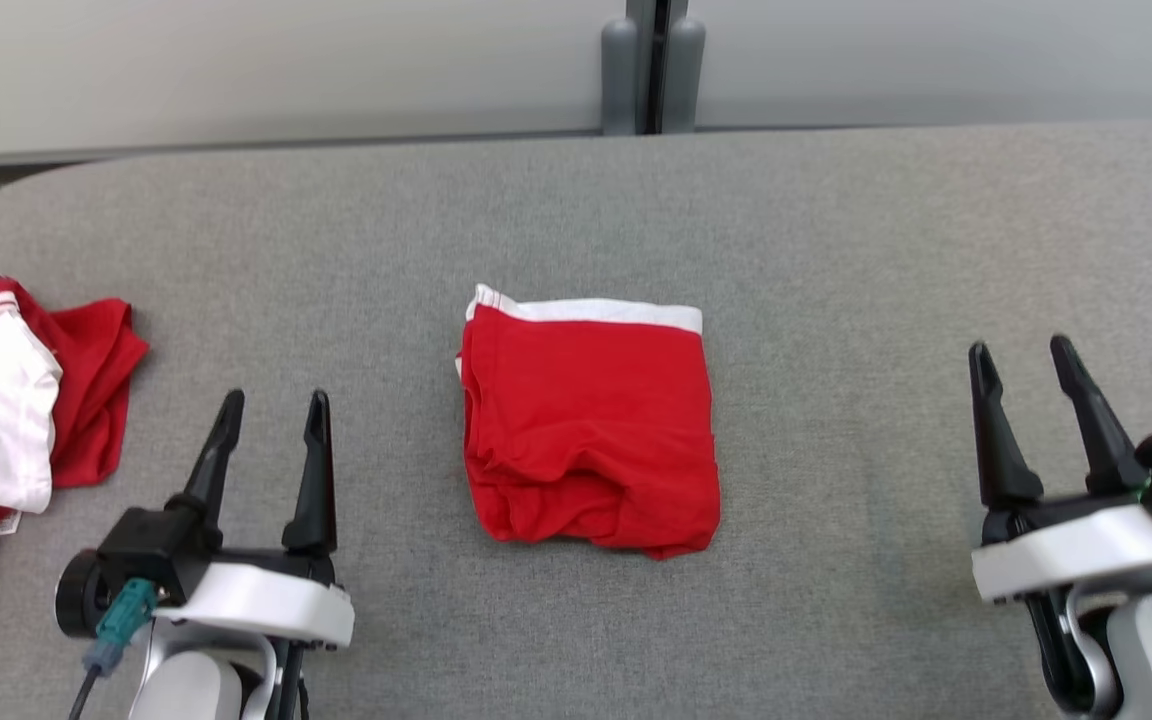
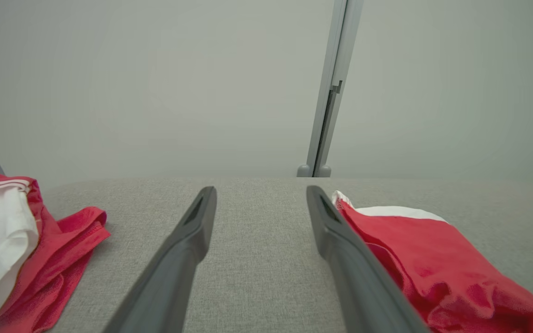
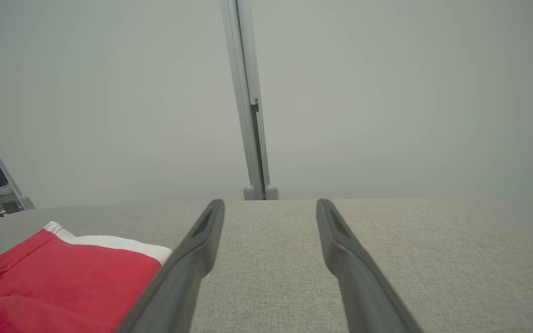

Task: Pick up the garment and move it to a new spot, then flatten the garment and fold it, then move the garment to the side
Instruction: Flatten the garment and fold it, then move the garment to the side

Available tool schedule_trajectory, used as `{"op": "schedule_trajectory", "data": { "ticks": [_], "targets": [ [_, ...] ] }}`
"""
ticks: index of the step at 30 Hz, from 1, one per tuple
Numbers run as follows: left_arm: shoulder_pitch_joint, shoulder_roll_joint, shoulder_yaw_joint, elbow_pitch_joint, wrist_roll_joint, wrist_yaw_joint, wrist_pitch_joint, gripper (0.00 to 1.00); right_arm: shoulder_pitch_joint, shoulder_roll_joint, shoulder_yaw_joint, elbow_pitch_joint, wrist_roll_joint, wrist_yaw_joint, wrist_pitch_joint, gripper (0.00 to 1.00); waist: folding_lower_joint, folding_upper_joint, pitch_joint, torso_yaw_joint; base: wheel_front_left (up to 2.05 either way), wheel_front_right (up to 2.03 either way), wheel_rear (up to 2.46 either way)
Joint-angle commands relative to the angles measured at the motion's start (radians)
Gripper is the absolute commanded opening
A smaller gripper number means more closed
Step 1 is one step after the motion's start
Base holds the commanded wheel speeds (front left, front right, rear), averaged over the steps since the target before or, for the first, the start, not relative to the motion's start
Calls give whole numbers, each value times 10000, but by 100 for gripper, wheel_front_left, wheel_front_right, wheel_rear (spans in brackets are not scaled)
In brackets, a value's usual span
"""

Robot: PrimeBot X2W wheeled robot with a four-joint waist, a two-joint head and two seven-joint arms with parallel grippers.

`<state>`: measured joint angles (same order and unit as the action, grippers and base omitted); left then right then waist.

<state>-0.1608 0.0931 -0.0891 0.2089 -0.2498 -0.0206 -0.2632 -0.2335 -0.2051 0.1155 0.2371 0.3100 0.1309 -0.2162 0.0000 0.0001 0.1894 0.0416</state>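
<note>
Red garment point(image 1: 588, 430), folded to a rough square with a white waistband along its far edge, lies flat at the middle of the grey cloth-covered bench point(image 1: 836, 250), touched by neither gripper. Left gripper point(image 1: 276, 397) sits low at the near left, fingers parted and empty, pointing away from the robot. The garment lies to its right, near but apart, with a strip of bare bench between. Left wrist view: the garment's left edge runs along the right-hand finger and is partly hidden behind it. Right gripper point(image 1: 1020, 345) sits at the near right, fingers likewise spread with nothing between them. The garment is well apart to its left, a wider gap than on the other side. Right wrist view: the waistband corner shows at lower left, beside the left-hand finger. A crumpled heap of red and white clothing point(image 1: 6, 400) lies at the bench's left edge, left of the left gripper. A grey post point(image 1: 653, 65) stands behind the far edge.
</note>
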Motion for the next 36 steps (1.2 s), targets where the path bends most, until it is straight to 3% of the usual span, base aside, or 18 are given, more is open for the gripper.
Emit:
{"op": "schedule_trajectory", "data": {
  "ticks": [1, 16, 36],
  "targets": [
    [189, 98, -3, 6, 25, 16, -6, 100, 316, 50, -112, -202, -79, -4, 147, 100, 0, -1, -361, -100, 0, 0, 0],
    [2131, 443, -79, -700, -14, 330, 724, 100, 2837, 431, -608, -1818, -519, -4, 1456, 100, 0, -1, -2179, -142, 0, 0, 0],
    [2607, 586, -144, -1524, -96, 679, 1169, 100, 3304, 422, -674, -2616, -704, -4, 2023, 100, 0, -1, -2318, -236, 0, 0, 0]
  ]
}}
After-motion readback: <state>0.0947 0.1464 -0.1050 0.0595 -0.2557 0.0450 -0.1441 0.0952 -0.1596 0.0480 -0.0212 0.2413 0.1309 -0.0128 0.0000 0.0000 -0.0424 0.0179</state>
